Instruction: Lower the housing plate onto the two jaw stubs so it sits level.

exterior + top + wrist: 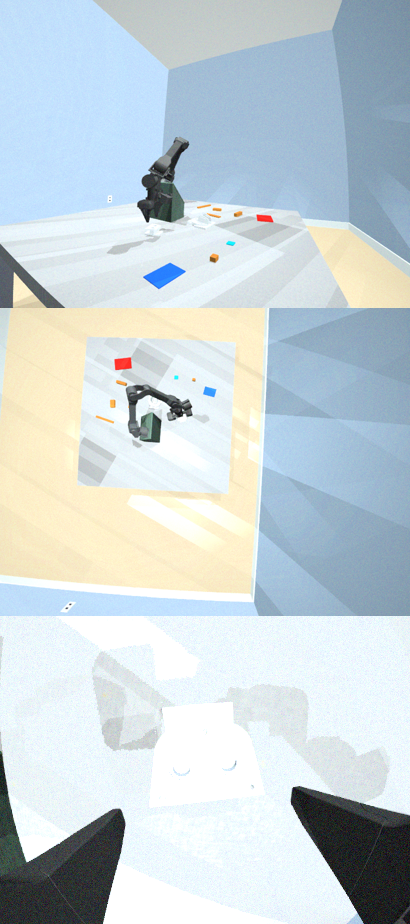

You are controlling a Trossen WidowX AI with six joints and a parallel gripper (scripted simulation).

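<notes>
The white housing plate [182, 418] [153, 228] [206, 783] stands raised on its own support on the table, apart from the jaws. From above, two round marks show on it. A white base with the two upright jaws [154, 404] [204, 218] stands to its left in the top view; the arm passes close to it there. Whether both jaws sit on their pins is too small to tell. My gripper [152, 219] [210, 806] is open and empty, pointing down above the housing plate, with its fingertips wide apart and not touching it.
The dark green pedestal [150, 428] [172, 207] carries the arm. A red plate [122, 363] [264, 218], several orange blocks, a cyan tile [176, 377] [231, 243], an orange cube [193, 379] [214, 258] and a blue plate [209, 391] [164, 275] lie around.
</notes>
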